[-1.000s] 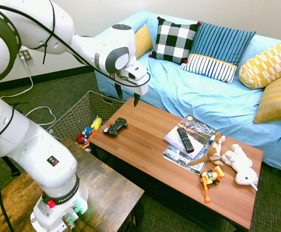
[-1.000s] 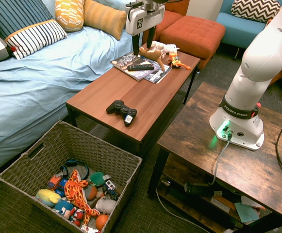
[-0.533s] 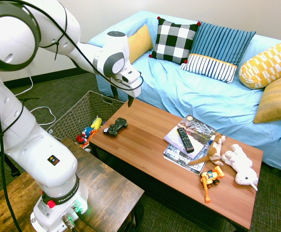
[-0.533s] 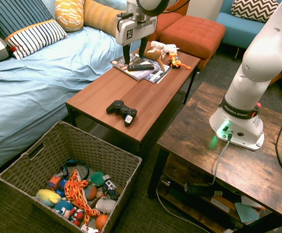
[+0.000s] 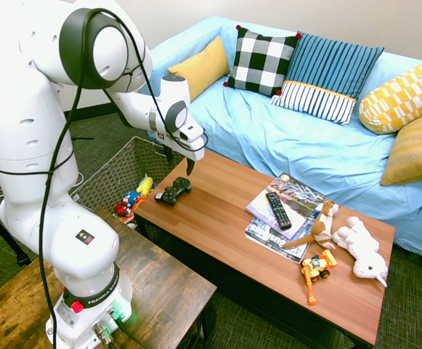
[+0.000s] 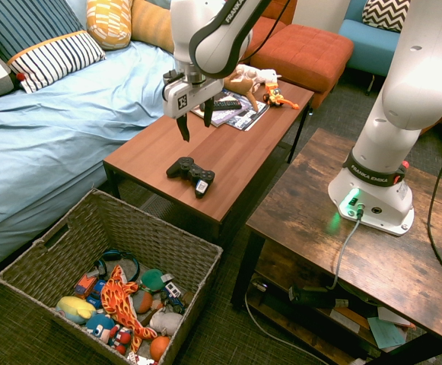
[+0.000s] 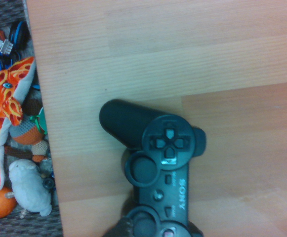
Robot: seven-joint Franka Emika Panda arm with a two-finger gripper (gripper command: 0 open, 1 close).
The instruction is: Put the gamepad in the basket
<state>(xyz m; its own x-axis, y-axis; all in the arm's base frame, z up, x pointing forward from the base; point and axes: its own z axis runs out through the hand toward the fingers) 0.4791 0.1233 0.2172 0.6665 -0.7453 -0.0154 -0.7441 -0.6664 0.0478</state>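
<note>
The black gamepad (image 5: 173, 191) (image 6: 191, 174) lies flat near the end of the wooden coffee table (image 5: 225, 218) (image 6: 228, 156), close to the edge above the basket. It fills the lower middle of the wrist view, gamepad (image 7: 155, 165). My gripper (image 5: 179, 160) (image 6: 194, 126) hangs open a short way above the gamepad, holding nothing. The woven basket (image 6: 171, 243) (image 5: 112, 171) stands on the floor beside the table's end, with several toys inside.
A black TV remote (image 5: 277, 209) lies on magazines (image 5: 287, 195) mid-table. Plush toys (image 5: 359, 247) and an orange toy vehicle (image 5: 316, 267) sit at the far end. The blue sofa (image 5: 319, 145) runs along one side of the table, a dark wooden table (image 6: 373, 243) along the other.
The arm has shifted a little and come down over the gamepad. The gripper has stayed open. The gamepad has not moved.
</note>
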